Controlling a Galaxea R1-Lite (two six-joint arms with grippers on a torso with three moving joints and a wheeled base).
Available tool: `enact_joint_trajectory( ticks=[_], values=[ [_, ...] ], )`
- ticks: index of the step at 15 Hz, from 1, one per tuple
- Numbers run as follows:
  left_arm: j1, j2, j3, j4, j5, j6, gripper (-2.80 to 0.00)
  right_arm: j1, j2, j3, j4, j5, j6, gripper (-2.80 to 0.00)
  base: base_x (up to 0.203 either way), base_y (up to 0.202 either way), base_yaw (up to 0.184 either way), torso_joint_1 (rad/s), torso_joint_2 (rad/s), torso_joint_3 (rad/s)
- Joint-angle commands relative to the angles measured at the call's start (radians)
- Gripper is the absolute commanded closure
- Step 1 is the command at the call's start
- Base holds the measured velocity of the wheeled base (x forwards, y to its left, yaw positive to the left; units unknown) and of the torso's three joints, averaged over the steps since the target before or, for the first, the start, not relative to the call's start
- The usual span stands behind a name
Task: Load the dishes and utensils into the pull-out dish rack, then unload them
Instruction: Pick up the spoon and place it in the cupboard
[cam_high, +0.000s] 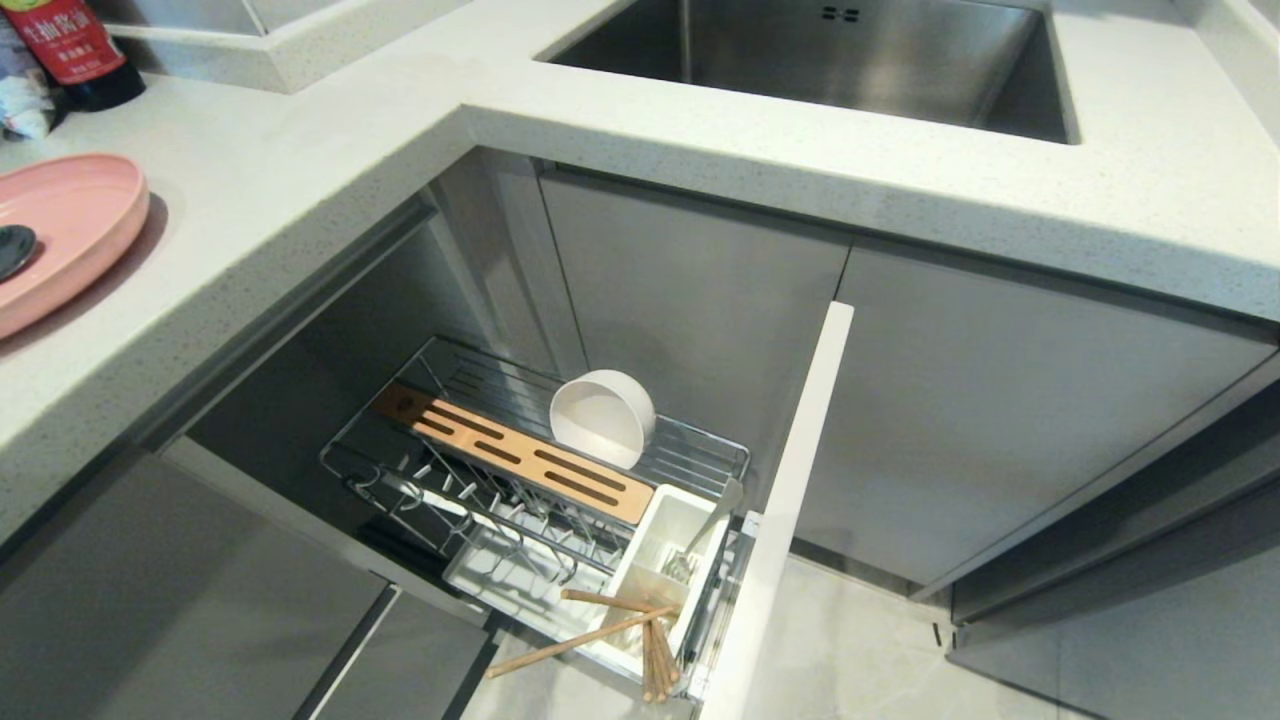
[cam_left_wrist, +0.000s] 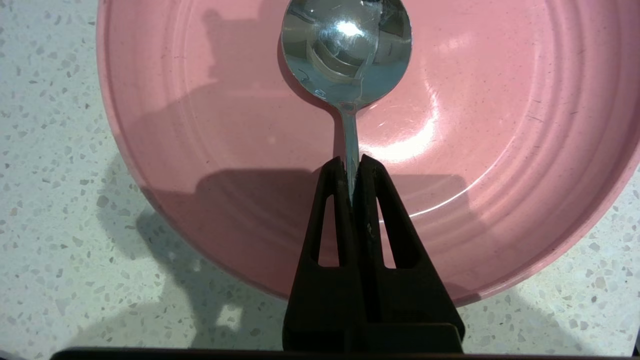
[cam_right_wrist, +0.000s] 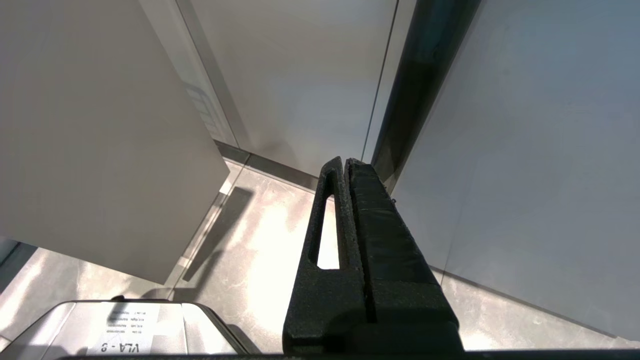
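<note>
In the left wrist view my left gripper (cam_left_wrist: 351, 162) is shut on the thin handle of the grey metal spoon (cam_left_wrist: 346, 50). The spoon's head lies over the pink plate (cam_left_wrist: 500, 150) on the speckled counter. The head view shows that plate (cam_high: 60, 235) at the far left with the spoon's head (cam_high: 12, 248) on it, but neither gripper. Below the counter the pull-out dish rack (cam_high: 400, 470) stands drawn out. The cream-white bowl (cam_high: 603, 418) leans on its side in it. The chopsticks (cam_high: 600, 625) stick out of the white utensil box (cam_high: 665, 540). My right gripper (cam_right_wrist: 345, 162) is shut and empty, parked low over the floor.
A steel sink (cam_high: 850, 60) is sunk into the counter (cam_high: 300, 180) at the back, and a dark sauce bottle (cam_high: 75, 50) stands at the back left. The rack's pale front panel (cam_high: 790, 500) juts toward me beside grey cabinet doors (cam_high: 1000, 420). A steel utensil (cam_high: 705, 530) leans in the box.
</note>
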Motion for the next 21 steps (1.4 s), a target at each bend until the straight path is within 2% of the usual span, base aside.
enact_joint_trajectory(
  ticks=[1,3,4,7,10,14,15,18,21],
  values=[
    [0.000,-0.001,-0.005,0.004,-0.007,0.003,0.00,0.000,0.000,0.000,0.000,0.000,-0.001,0.00,0.000,0.000,0.000,0.000,0.00,0.000],
    [-0.001,-0.008,-0.034,0.008,-0.017,-0.018,0.00,0.000,0.000,0.000,0.000,0.000,0.000,0.00,0.000,0.000,0.000,0.000,0.00,0.000],
    [-0.004,-0.015,-0.052,0.010,-0.021,-0.067,0.00,0.000,0.000,0.000,0.000,0.000,0.000,0.00,0.000,0.000,0.000,0.000,0.00,0.000],
    [-0.044,-0.036,-0.130,0.009,-0.034,-0.294,0.00,0.000,0.000,0.000,0.000,0.000,0.000,0.00,0.000,0.000,0.000,0.000,0.00,0.000],
    [-0.131,-0.062,-0.227,0.009,-0.071,-0.588,0.00,0.000,0.000,0.000,0.000,0.000,-0.001,0.00,0.000,0.000,0.000,0.000,0.00,0.000],
    [-0.368,-0.106,-0.251,-0.035,-0.078,-0.897,0.00,0.000,0.000,0.000,0.001,0.000,-0.001,0.00,0.000,0.000,0.000,0.000,0.00,0.000],
    [-0.435,-0.112,-0.251,-0.042,-0.077,-0.950,0.00,0.000,0.000,0.000,0.001,0.000,-0.001,0.00,0.000,0.000,0.000,0.000,0.00,0.000],
    [-0.659,-0.120,-0.250,-0.007,-0.074,-1.042,0.00,0.000,0.000,0.000,0.000,0.000,-0.001,0.00,0.000,0.000,0.000,0.000,0.00,0.000],
    [-0.881,-0.118,-0.231,0.051,-0.042,-1.059,0.00,0.000,0.000,0.000,0.000,0.000,-0.001,0.00,0.000,0.000,0.000,0.000,0.00,0.000]
  ],
)
